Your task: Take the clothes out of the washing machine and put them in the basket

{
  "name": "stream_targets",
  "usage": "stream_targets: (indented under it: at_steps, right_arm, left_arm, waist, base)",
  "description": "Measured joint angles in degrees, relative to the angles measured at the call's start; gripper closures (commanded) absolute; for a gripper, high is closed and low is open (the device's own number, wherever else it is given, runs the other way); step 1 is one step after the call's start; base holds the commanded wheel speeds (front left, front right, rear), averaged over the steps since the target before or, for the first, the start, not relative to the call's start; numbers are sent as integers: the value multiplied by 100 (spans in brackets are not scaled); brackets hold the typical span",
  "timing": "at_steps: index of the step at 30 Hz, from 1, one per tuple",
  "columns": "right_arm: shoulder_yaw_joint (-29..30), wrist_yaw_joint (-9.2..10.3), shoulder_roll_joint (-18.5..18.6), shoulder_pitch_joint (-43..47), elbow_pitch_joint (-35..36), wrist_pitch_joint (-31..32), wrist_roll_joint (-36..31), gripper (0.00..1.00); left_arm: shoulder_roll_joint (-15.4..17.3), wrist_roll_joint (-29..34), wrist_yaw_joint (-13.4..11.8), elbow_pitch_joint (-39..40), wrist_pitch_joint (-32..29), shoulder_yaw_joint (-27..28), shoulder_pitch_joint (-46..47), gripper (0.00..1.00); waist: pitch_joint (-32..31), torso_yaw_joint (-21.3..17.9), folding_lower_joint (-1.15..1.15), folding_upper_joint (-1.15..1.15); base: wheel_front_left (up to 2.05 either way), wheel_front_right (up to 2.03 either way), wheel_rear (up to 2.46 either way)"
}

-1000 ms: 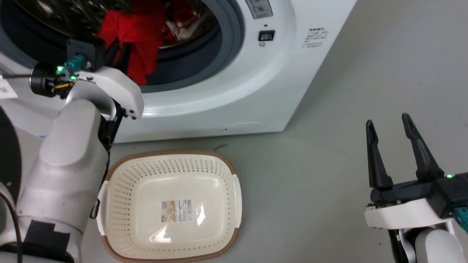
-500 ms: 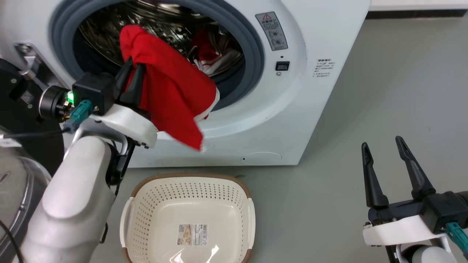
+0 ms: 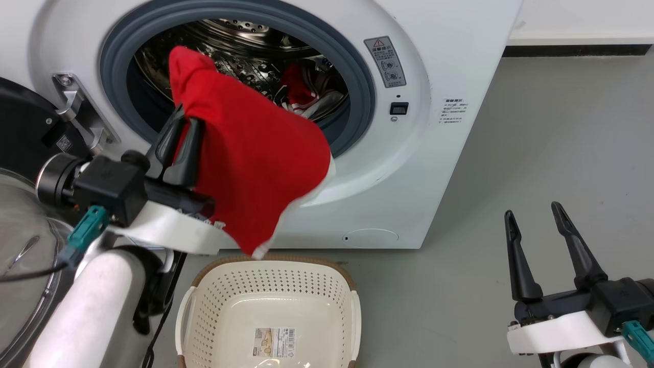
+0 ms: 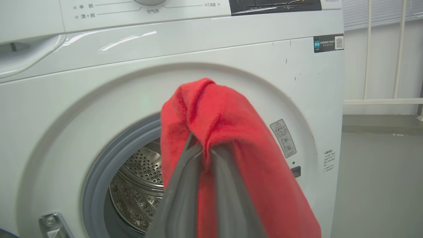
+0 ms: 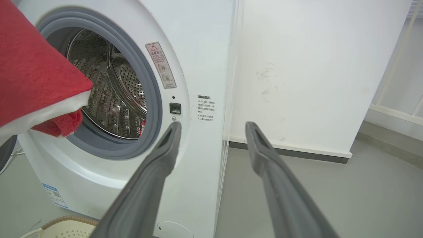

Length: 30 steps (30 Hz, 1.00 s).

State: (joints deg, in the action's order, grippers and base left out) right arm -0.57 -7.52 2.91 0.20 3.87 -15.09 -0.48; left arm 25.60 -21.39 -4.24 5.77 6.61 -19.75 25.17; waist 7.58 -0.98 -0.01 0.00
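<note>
While holding the plain red garment pinched in the closed left gripper before the washing machine, risks dropping it on the floor. Hangs only near the far rim of the basket, with the right gripper open and idle.

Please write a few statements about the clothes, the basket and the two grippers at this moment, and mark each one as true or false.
1. The left gripper is shut on a red garment. True.
2. The basket holds a garment. False: no garment lies in it.
3. The right gripper holds clothing. False: it is open and empty.
4. A second garment lies inside the washing machine. True.
</note>
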Motion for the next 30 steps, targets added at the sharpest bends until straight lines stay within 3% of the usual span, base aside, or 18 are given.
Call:
stream_targets:
  at_steps: [8,15,22,30]
  right_arm:
    - [14,0,0,15,46,0,25,0]
    - [11,0,0,-65,121,0,22,0]
    - [7,1,1,-372,221,0,-12,0]
    - [12,0,0,-825,389,-1,-108,0]
  left_arm:
    - [233,8,-158,777,-248,-41,-642,100]
    - [238,21,-190,704,-341,-325,-1194,100]
    - [73,54,-42,-258,-102,-719,-1464,100]
    - [-468,-46,347,-2209,344,-1012,-956,100]
  waist:
    - [13,35,0,0]
    - [231,31,0,0]
    - [630,-7,1,0]
    - [1387,-99,2,0]
  base:
    - [0,0,0]
    - [0,0,0]
    - [0,0,0]
    - [0,0,0]
